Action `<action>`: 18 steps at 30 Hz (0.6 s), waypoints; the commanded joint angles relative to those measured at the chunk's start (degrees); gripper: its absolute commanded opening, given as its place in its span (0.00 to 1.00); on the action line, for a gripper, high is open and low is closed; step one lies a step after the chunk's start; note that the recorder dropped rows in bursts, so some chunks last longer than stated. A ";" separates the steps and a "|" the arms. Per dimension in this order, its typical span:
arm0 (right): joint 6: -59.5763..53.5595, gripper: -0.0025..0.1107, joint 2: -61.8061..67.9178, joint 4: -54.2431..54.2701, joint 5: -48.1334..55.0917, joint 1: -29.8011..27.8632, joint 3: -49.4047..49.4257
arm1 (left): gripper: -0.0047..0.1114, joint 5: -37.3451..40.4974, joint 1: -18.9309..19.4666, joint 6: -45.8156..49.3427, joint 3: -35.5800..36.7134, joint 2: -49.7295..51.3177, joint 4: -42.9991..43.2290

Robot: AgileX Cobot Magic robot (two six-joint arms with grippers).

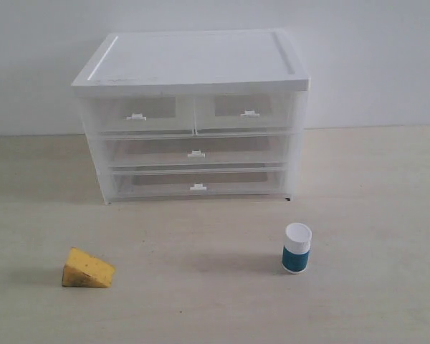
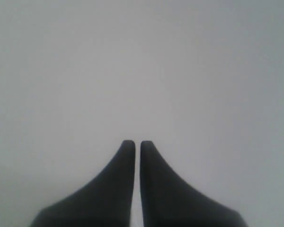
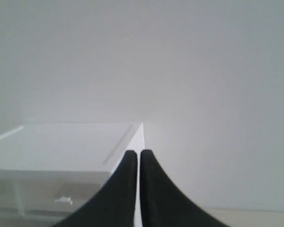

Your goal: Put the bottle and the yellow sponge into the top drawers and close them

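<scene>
- Arms are not showing in the exterior view. Both top drawers [image 1: 147,109] are sitting closed in the cabinet [image 1: 193,61], with the yellow sponge [image 1: 88,269] lying before its left side and the bottle [image 1: 296,248] standing before its right. Nothing looks begun, and pulling a drawer out is likely coming first.
- Left wrist view: the left gripper [image 2: 137,144] is pinching narrow and empty, facing only blank wall.
- Right wrist view: the right gripper [image 3: 137,153] is likewise narrow and empty, looking at the cabinet's corner and a drawer handle [image 3: 63,200].

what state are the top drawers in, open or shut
Shut. The left top drawer and right top drawer both sit flush with the cabinet front, in line with the full-width drawers below.
</scene>
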 commanded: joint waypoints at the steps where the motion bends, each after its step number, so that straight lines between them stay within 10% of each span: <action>1: -0.09 0.02 9.47 -1.71 -2.39 0.72 -3.09 | 0.08 -0.07 0.30 -0.57 -5.97 11.92 4.50; 11: -3.38 0.02 25.44 1.99 -14.12 8.79 -4.71 | 0.08 -0.30 -1.02 -16.15 -19.35 37.25 29.32; 18: -5.38 0.02 38.43 10.91 -18.95 16.05 -8.27 | 0.08 0.90 -9.23 -15.94 -32.91 55.56 34.26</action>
